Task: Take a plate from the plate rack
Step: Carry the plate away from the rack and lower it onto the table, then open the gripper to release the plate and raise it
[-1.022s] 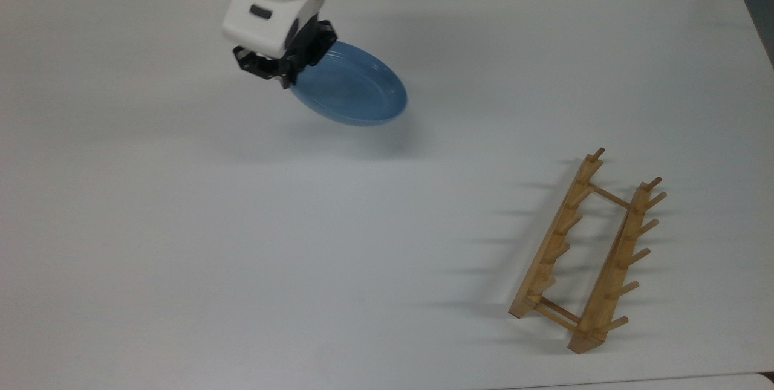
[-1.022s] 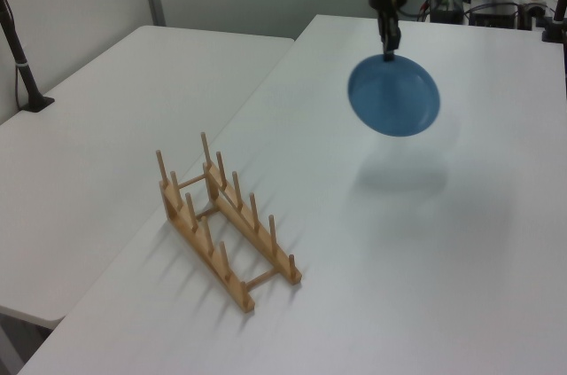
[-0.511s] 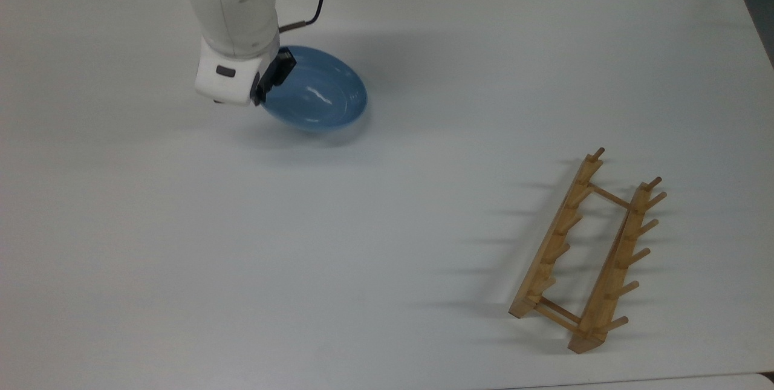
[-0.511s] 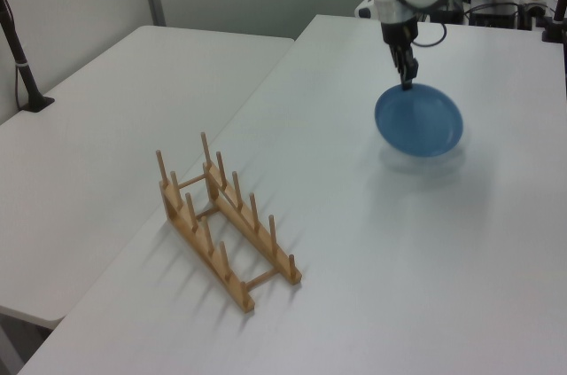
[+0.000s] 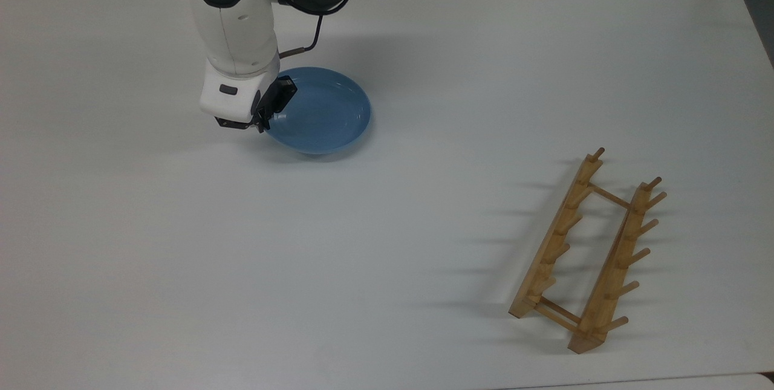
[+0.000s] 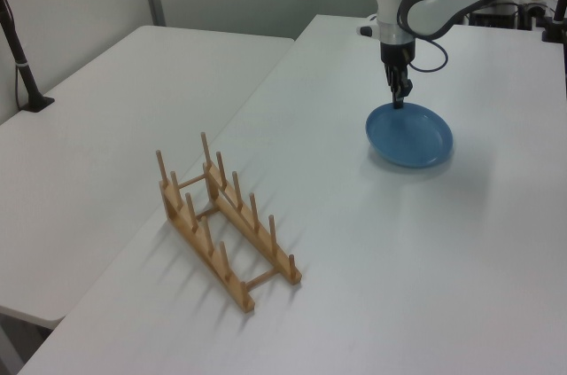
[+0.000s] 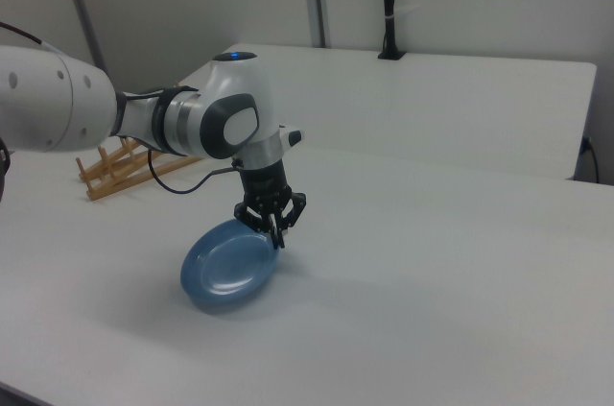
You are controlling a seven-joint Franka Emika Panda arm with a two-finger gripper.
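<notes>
Tilted, face up, its gripped rim held off the white table [image 5: 423, 27], the light-blue plate [image 5: 323, 113] sits well apart from the wooden plate rack [image 5: 589, 254]. The gripper [image 5: 264, 125] pinches its rim at the top view's left.

Top view overhead, left and right views oblique (opposite sides), sharing table [image 5: 181, 245].

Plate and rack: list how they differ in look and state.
The plate is round, solid and light blue; the rack is long, open, light wood with upright pegs. The end effector is at the plate's rim; nothing touches the rack, and its slots hold nothing. The rack sits on the white table, far from the plate.
</notes>
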